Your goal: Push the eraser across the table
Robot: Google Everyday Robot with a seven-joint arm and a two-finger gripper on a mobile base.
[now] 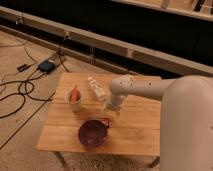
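The gripper hangs low over the middle of the table, pointing down, just above and behind the eraser; it is part open, and nothing shows in its hold. The eraser lies flat on the planks, touching or almost touching the far right rim of the purple bowl. Its long axis and heading cannot be made out.
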